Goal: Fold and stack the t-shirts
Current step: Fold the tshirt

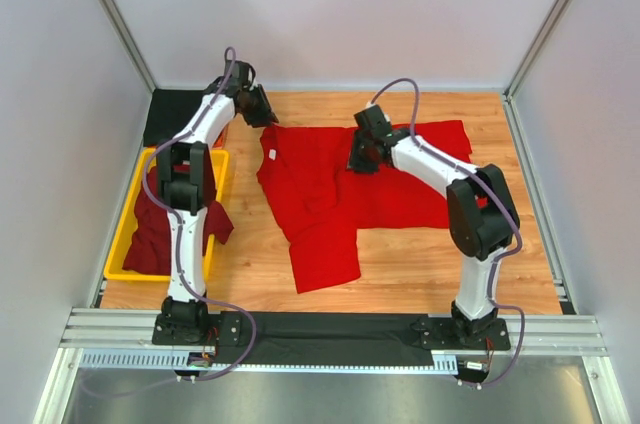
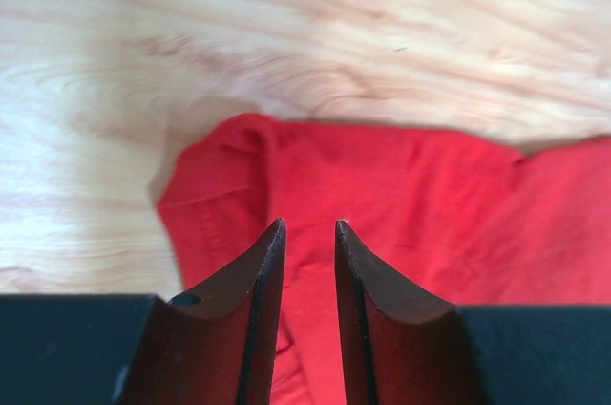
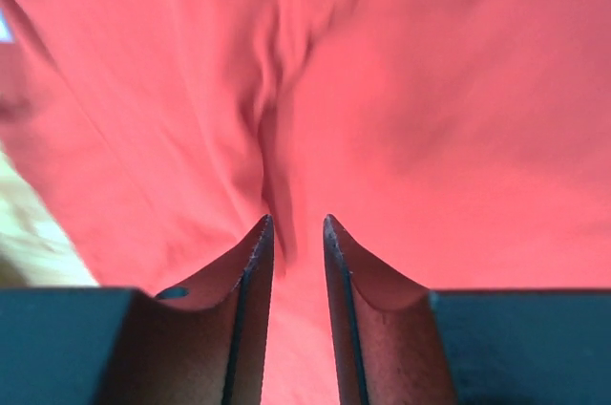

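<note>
Fingers (image 2: 258,281) of the left gripper (image 2: 310,225) stand a narrow way apart in its own wrist view, with nothing caught between them. Just beyond the tips lies the rounded edge of the red t-shirt (image 2: 410,195), flat on the pale wooden table (image 2: 286,23); bare wood shows past the cloth. Over on the right wrist view, the right gripper (image 3: 296,222) also has its fingers (image 3: 368,300) parted by a slim gap, and red cloth fills nearly the whole picture beneath them. A raised crease in that cloth runs up from just ahead of the tips. It looks loose rather than pinched, though whether it brushes the fingers I can't tell. From the overhead camera the red t-shirt is spread out across the middle of the table, one part reaching toward the near edge. The left gripper hangs at the shirt's far left corner and the right gripper sits over its far middle part. The fingers are too small to read from up there. Off to the left a yellow tray (image 1: 127,216) holds heaped maroon t-shirts (image 1: 150,234), some cloth spilling over its right rim. How many are in it I can't make out. Behind the tray, in the far left corner, a black t-shirt (image 1: 172,116) lies flat.
</note>
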### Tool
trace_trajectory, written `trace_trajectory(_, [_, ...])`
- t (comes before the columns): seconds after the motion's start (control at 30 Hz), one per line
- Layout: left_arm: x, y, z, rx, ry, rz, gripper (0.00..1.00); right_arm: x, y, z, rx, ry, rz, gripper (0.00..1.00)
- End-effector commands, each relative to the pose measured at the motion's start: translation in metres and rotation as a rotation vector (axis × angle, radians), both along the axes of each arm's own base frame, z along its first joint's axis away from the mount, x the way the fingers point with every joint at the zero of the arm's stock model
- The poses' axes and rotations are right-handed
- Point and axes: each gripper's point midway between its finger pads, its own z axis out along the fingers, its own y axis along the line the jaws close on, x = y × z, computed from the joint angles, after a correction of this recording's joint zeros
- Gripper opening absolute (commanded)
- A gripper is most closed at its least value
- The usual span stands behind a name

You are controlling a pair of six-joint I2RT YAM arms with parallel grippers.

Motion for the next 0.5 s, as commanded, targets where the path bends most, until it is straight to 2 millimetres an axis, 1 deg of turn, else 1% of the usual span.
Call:
trace_trajectory(0.0, [0.016, -0.013, 0.057, -0.113, -0.134, -0.021, 0.34, 0.043, -0.014, 0.033, 0.095, -0.101, -0.031, 0.28])
trace_trajectory(0.07, [0.019, -0.018, 0.053, -0.137, -0.135, -0.030, 0.33, 0.061, -0.017, 0.039, 0.131, -0.136, -0.030, 0.27])
trace_trajectory(0.1, [0.022, -0.019, 0.046, -0.143, -0.133, -0.030, 0.32, 0.071, -0.029, 0.035, 0.135, -0.136, -0.051, 0.27])
trace_trajectory(0.13, [0.024, -0.021, 0.044, -0.149, -0.135, -0.036, 0.32, 0.079, -0.033, 0.034, 0.142, -0.143, -0.058, 0.27])
trace_trajectory(0.17, [0.026, -0.021, 0.039, -0.151, -0.131, -0.036, 0.31, 0.091, -0.045, 0.037, 0.151, -0.156, -0.077, 0.26])
trace_trajectory(0.2, [0.027, -0.021, 0.028, -0.144, -0.117, -0.044, 0.30, 0.098, -0.052, 0.029, 0.149, -0.152, -0.088, 0.26])
trace_trajectory(0.23, [0.031, -0.020, 0.027, -0.139, -0.123, -0.046, 0.30, 0.104, -0.059, 0.027, 0.154, -0.152, -0.100, 0.26])
trace_trajectory(0.27, [0.031, -0.016, 0.021, -0.124, -0.107, -0.041, 0.30, 0.113, -0.074, 0.027, 0.164, -0.160, -0.123, 0.26])
trace_trajectory(0.3, [0.033, -0.011, 0.008, -0.108, -0.086, -0.034, 0.30, 0.118, -0.081, 0.018, 0.165, -0.145, -0.136, 0.27])
trace_trajectory(0.33, [0.037, -0.003, 0.007, -0.099, -0.088, -0.016, 0.30, 0.122, -0.090, 0.016, 0.174, -0.140, -0.150, 0.26])
trace_trajectory(0.37, [0.040, 0.002, 0.003, -0.100, -0.086, -0.006, 0.29, 0.130, -0.108, 0.014, 0.176, -0.141, -0.185, 0.26])
trace_trajectory(0.4, [0.041, 0.005, -0.006, -0.101, -0.072, 0.004, 0.29, 0.132, -0.118, 0.005, 0.176, -0.125, -0.208, 0.26])
trace_trajectory(0.43, [0.043, 0.013, -0.010, -0.105, -0.061, 0.029, 0.29, 0.136, -0.127, 0.002, 0.180, -0.121, -0.232, 0.26])
trace_trajectory(0.47, [0.043, 0.017, -0.015, -0.103, -0.049, 0.039, 0.27, 0.141, -0.147, -0.002, 0.175, -0.118, -0.275, 0.27])
